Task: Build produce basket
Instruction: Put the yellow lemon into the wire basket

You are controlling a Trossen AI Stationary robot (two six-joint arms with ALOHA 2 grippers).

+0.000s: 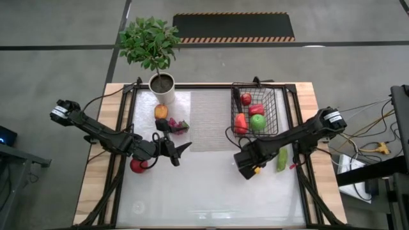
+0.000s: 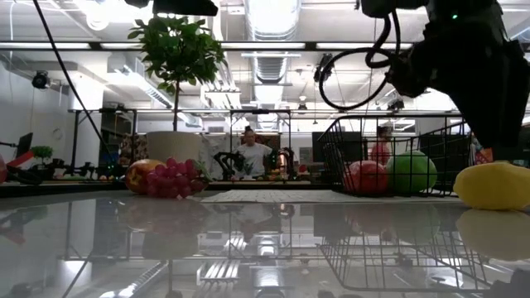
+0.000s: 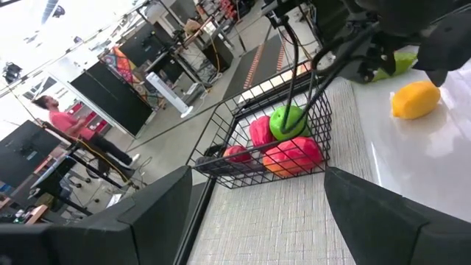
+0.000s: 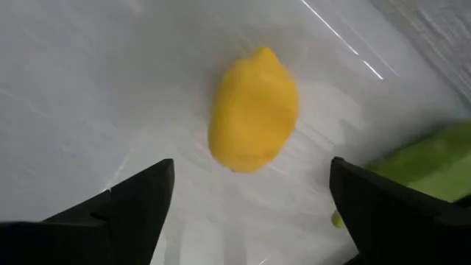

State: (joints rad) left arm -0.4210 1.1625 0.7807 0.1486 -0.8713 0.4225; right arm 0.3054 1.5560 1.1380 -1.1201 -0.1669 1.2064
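Two fingers of your right gripper [image 4: 250, 213] spread wide around the lemon [image 4: 254, 110], lined up for a pinch.
Your basket [image 1: 255, 110] sits just beyond on the counter [image 1: 204, 191]; your left gripper [image 1: 179, 152] waits open.

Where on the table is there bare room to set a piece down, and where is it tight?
Free: the wide near strip of the table in front of both arms, and the woven mat between the grapes and the basket. Crowded: around the right gripper, open over the lemon beside the cucumber, and near the left gripper.
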